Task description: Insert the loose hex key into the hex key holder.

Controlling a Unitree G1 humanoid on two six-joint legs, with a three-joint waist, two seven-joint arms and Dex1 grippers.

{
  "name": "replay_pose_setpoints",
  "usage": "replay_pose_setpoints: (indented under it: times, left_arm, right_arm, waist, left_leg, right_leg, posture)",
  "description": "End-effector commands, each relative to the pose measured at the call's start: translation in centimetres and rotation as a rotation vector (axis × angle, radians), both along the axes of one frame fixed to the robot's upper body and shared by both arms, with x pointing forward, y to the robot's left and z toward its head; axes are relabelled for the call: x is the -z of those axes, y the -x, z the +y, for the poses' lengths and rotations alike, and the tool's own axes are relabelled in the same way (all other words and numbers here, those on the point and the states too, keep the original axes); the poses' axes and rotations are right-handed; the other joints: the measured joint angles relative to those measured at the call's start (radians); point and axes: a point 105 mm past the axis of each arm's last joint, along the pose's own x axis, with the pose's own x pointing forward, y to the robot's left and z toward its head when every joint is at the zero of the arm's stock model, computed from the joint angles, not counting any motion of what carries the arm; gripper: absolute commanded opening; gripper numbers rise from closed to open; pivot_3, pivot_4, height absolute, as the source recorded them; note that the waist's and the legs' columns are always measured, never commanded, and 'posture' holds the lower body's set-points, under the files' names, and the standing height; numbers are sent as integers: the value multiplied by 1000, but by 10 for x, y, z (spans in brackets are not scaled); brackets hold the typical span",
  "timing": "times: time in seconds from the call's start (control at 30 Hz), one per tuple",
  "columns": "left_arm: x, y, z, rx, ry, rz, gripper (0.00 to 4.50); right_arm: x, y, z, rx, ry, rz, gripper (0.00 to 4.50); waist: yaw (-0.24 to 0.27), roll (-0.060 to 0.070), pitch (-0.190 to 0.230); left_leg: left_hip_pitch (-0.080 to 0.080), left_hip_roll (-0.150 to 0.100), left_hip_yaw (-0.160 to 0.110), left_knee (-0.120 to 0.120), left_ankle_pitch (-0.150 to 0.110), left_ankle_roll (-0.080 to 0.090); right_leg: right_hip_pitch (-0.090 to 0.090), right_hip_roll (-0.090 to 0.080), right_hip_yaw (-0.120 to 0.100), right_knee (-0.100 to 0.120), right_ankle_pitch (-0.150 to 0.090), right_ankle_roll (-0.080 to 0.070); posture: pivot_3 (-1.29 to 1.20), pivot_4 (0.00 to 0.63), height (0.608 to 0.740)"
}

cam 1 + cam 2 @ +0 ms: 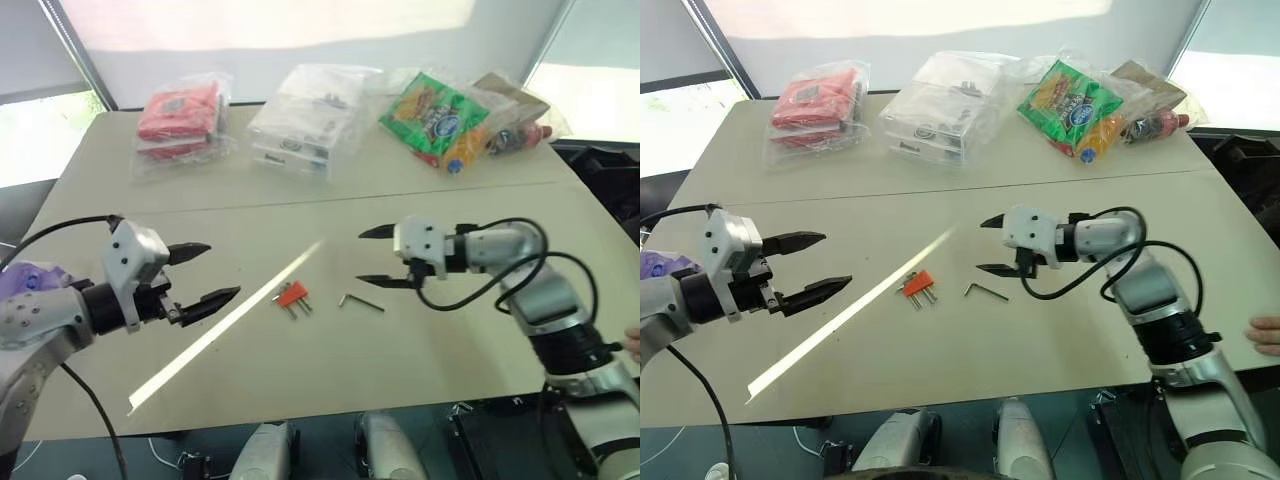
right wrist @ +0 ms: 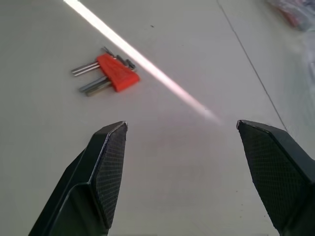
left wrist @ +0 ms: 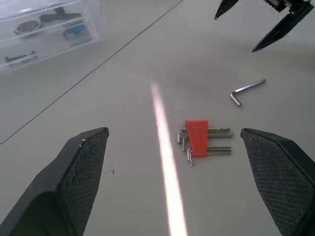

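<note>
Lying flat on the table (image 1: pixel 420 340), just beside the hex key holder (image 1: pixel 291 294) on its right: one loose hex key (image 1: pixel 359 301), L-shaped, bare grey metal. Judged light, rigid and thin; likely slippery and prone to skating on the smooth tabletop; best pinched across the long leg, near the bend, leaving the tip free for insertion. One holder, small orange-red plastic block, several short grey keys protruding (exact number too small to tell); judged light as well, liable to slide unless pinned, so best held by the plastic body.

Hovering left of the holder, well apart from it: left gripper (image 1: pixel 204 272), jaws wide apart, empty. Hovering right of the holder, just above and beyond the loose key: right gripper (image 1: pixel 372 257), jaws apart, empty, not touching the key.

Far behind the holder, along the table's far edge: one red packet (image 1: pixel 180 115) in clear plastic, one clear box (image 1: pixel 300 125) of small parts, one green snack bag (image 1: pixel 432 108), further wrapped items at its right. Crossing just left of the holder: one bright strip of sunlight (image 1: pixel 225 325).
</note>
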Motion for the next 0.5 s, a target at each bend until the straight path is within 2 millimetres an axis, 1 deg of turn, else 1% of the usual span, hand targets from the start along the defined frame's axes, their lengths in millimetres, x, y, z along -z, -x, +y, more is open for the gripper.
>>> replay_pose_setpoints:
  times: [0.03,0.2,0.5]
  left_arm:
    - [1,0,3,-31,-8,-29,4483]
    - [3,0,6,-58,-14,-41,4483]
    - [3,1,9,-94,-19,-63,4483]
  right_arm:
    - [5,-11,18,24,-26,-81,3693]
    - [30,-14,36,-16,25,-89,3693]
    - [53,-9,55,-76,41,-48,3693]
  waist:
    - [-4,0,0]
    - [-13,0,0]
    - [-17,0,0]
  left_leg:
    - [0,0,0,0,0,0]
    - [0,0,0,0,0,-1]
    - [0,0,0,0,0,-1]
  right_leg:
    - [0,0,0,0,0,0]
    - [0,0,0,0,0,0]
    - [-1,1,0,1,0,0]
  posture:
    - [0,150,740]
    - [0,150,740]
    - [0,150,740]
